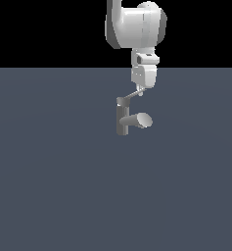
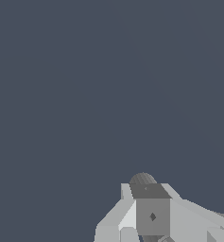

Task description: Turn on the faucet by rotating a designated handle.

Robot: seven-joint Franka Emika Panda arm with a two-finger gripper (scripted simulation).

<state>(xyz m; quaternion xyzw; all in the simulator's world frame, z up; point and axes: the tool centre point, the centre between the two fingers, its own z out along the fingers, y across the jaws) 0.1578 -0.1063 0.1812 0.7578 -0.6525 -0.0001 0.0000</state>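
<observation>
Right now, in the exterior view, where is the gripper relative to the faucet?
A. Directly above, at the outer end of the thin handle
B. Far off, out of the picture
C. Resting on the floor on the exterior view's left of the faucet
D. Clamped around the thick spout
A: the gripper hangs down onto the raised tip of the handle, above the spout of the faucet; whether the jaws are closed cannot be told.

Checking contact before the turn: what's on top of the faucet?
On the faucet top cap sits the handle, a thin lever slanting up toward the exterior view's right. Its far end meets the pincer; the pincer body hides the tip, so a grip can't be confirmed.
</observation>
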